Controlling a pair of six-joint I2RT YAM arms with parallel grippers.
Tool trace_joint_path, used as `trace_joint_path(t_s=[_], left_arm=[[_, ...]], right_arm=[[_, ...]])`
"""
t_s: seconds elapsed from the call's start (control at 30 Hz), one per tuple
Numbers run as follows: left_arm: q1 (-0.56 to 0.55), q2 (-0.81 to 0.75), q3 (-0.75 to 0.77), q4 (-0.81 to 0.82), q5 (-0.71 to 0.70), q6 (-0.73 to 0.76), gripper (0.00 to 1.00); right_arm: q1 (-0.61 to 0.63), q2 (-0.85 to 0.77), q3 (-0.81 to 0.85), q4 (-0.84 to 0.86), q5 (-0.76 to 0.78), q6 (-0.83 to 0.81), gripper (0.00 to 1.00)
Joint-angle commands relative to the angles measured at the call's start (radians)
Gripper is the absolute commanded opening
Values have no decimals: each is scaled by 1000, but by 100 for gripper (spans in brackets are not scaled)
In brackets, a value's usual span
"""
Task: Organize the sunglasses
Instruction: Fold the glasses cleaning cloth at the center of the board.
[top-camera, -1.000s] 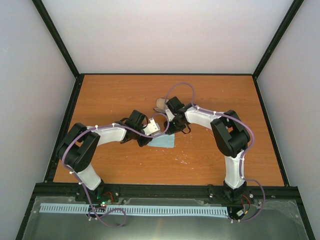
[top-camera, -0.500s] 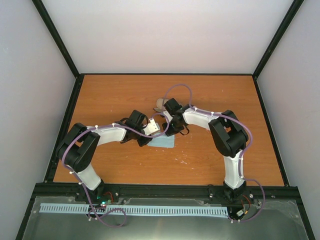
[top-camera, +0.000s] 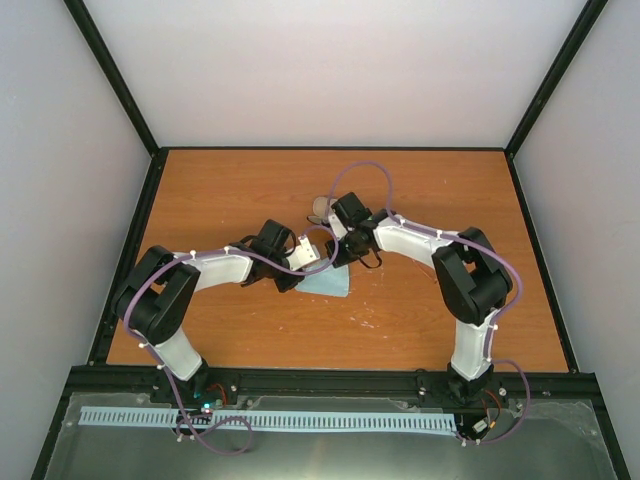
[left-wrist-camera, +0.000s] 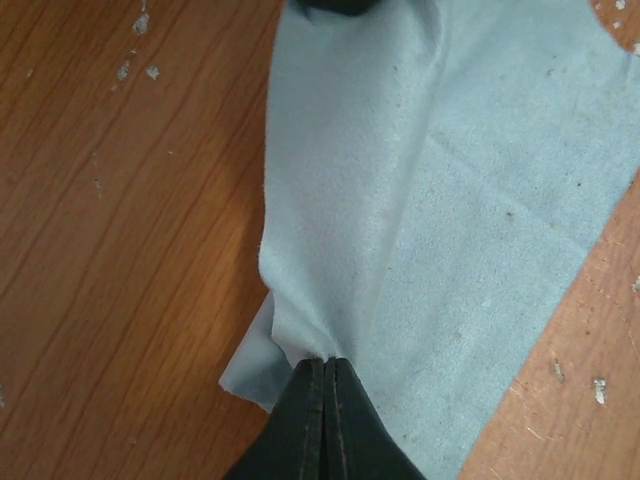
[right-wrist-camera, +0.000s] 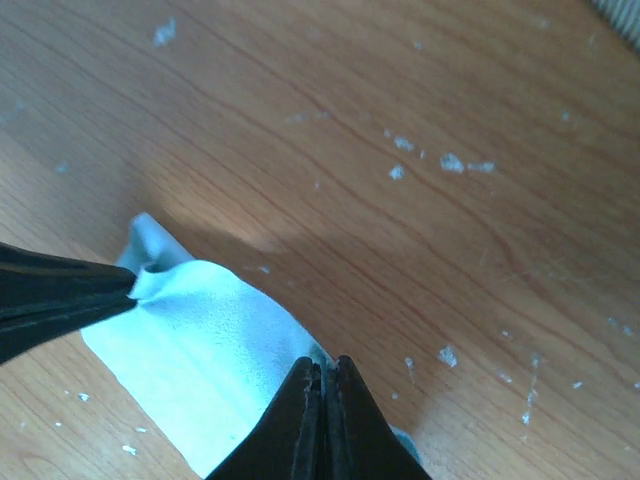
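The table (top-camera: 230, 190) is bounded by black rails (top-camera: 139, 218) on its left, far and right sides, with pale walls (top-camera: 60, 200) rising behind them. Broad bare wood is left open toward the far edge and both side rails. The middle is crowded, as both arms are bent inward and meet there.

The left gripper (left-wrist-camera: 326, 362) is seen pressed shut on a pinched fold at one edge of the pale blue cloth (left-wrist-camera: 480, 200). The right gripper (right-wrist-camera: 322, 368) is likewise closed on the same edge of the cloth, farther along. A raised ridge of fabric is drawn between the two pinch points, while the rest of the cloth lies on the wood. The two sets of fingers are near each other, with only the cloth between them.

Just beyond the right wrist, part of the brown case (top-camera: 320, 208) is seen on the table, mostly hidden by that arm. The sunglasses cannot be made out in any view. Small white flecks are scattered over the wood around the cloth.
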Motion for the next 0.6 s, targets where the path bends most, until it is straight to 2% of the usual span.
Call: trace_joint_path(t_s=[0.0, 0.57], left_arm=[[-7, -6, 3, 12, -3, 8, 2], [-7, -7, 5, 43, -5, 3, 2]], right_arm=[[6, -50, -26, 52, 9, 17, 3], [-12, -131, -149, 123, -10, 16, 3]])
